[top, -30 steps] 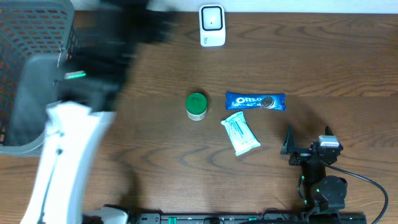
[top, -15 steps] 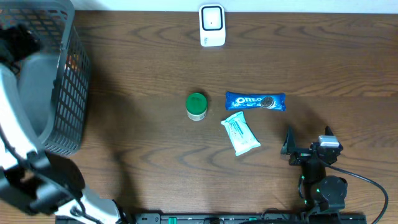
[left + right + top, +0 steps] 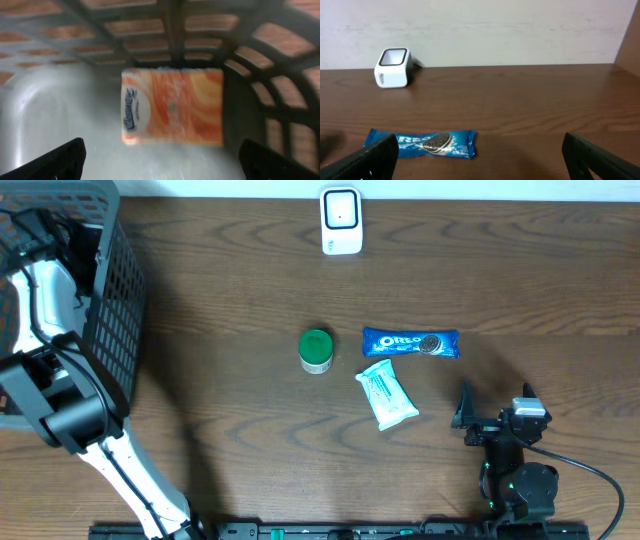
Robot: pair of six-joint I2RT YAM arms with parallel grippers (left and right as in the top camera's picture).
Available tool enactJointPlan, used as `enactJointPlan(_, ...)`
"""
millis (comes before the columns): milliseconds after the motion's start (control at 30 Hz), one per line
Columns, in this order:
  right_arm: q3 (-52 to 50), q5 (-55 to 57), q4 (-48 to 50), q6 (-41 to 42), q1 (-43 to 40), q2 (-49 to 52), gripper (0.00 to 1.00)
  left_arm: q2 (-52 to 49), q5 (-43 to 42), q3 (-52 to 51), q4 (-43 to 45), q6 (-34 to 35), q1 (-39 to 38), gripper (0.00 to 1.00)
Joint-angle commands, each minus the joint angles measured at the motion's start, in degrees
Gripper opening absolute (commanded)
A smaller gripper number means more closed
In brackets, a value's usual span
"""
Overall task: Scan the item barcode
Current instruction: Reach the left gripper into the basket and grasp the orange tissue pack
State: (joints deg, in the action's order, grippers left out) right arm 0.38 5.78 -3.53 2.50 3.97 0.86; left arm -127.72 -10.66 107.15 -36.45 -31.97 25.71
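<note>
Orange tissue pack (image 3: pixel 172 106), blurred, inside basket (image 3: pixel 173 36).

Noted on bench (image 3: pixel 250 300): white scanner (image 3: pixel 341 221) at far edge, green-lidded tub (image 3: pixel 316 350) mid-bench, Oreo pack (image 3: pixel 410 343) beside it, pale packet (image 3: pixel 387 394) just below. Found left arm (image 3: pixel 50 310) reaching into dark basket (image 3: pixel 125 290); right pincer (image 3: pixel 495 392) spread, holding nothing.

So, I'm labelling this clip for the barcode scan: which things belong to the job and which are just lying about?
In the job: barcode scanner; Kleenex tissue pack, lying in the basket; left tool, open above that pack.

Lying about, as far as this moment shows: Oreo pack; green-lidded container; white-and-teal packet; right tool, open, touching nothing.
</note>
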Motion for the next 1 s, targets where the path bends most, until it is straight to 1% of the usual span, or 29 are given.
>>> enactJointPlan(0, -0.07, -0.09, -0.17, -0.46, -0.24, -0.2, 0.99, -2.38, -0.94, -0.37, 3.85, -2.14, 0.07, 0.98)
enactJointPlan(100, -0.07, -0.09, -0.17, -0.44, -0.24, -0.2, 0.99, -4.26, -1.92, -0.37, 6.64, -2.99, 0.0, 0.98)
enactJointPlan(267, -0.07, -0.09, -0.17, -0.44, -0.24, -0.2, 0.99, -6.8, -5.75, -0.42, 7.45, -3.41, 0.0, 0.98)
enactJointPlan(467, -0.07, -0.09, -0.17, -0.44, -0.24, -0.2, 0.99, -9.35, -5.84, -0.42, 7.67, -3.39, 0.02, 0.99)
enactJointPlan(533, -0.07, -0.09, -0.17, -0.44, -0.24, -0.2, 0.99, -9.35, -5.84, -0.42, 8.02, -3.39, 0.02, 0.92)
enactJointPlan(567, -0.07, -0.09, -0.17, -0.44, -0.24, -0.2, 0.99, -9.35, -5.84, -0.42, 8.39, -3.39, 0.02, 0.76)
enactJointPlan(633, -0.07, -0.09, -0.17, -0.46, -0.24, -0.2, 0.99, -9.35, -5.81, -0.42, 8.46, -3.34, 0.02, 0.41)
enactJointPlan(800, -0.07, -0.09, -0.17, -0.44, -0.24, -0.2, 0.99, -7.76, -1.84, -0.39, 7.37, -1.27, 0.2, 0.29)
enactJointPlan(867, -0.07, -0.09, -0.17, -0.46, -0.24, -0.2, 0.99, -4.13, 2.34, -0.39, 6.54, -0.28, 0.72, 0.29)
enactJointPlan(900, -0.07, -0.09, -0.17, -0.44, -0.24, -0.2, 0.99, -2.82, 3.15, -0.39, 6.08, -0.33, 0.94, 0.29)
enactJointPlan(967, -0.07, -0.09, -0.17, -0.44, -0.24, -0.2, 0.99, 3.76, 4.31, -0.39, 3.76, -0.31, 1.86, 0.29)
